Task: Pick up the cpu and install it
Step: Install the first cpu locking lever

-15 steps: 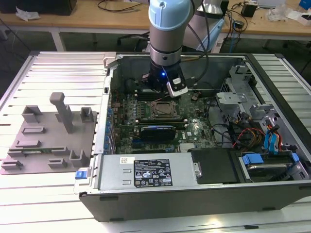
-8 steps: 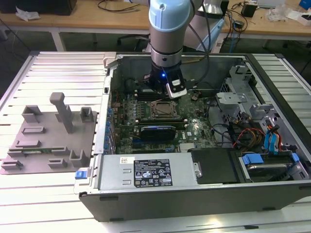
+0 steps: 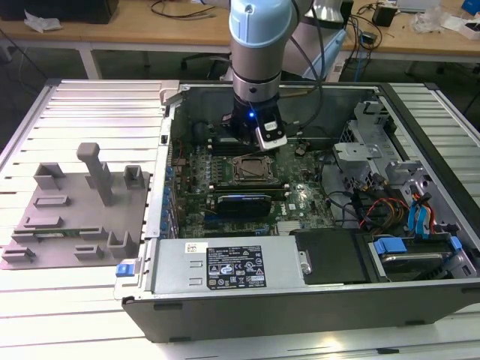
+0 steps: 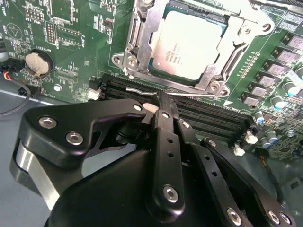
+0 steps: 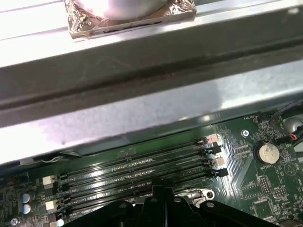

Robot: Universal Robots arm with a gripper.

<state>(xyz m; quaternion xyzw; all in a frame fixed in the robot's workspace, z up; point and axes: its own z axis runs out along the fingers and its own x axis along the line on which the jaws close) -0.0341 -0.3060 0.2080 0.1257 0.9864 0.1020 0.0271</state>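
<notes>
Case (image 3: pixel 225 300), open on the desk (image 3: pixel 90 307), takes up most of the exterior view; arm (image 3: pixel 255 45) reaches down inside it over the motherboard (image 3: pixel 225 187). Grey fixture plate (image 3: pixel 75 217) lies outside, on the exterior view's left. Gripper (image 4: pixel 163 101) hovers over the memory slots (image 4: pixel 208 116), fingers clenched together with nothing between them. Cpu (image 4: pixel 187 42) sits flat in its socket, within the metal retention frame (image 4: pixel 137 45). Judgement: seating looks complete; any withdrawal is best straight up, since the frame lever and slot latches stand close. Open room lies above; case walls hem the sides.
</notes>
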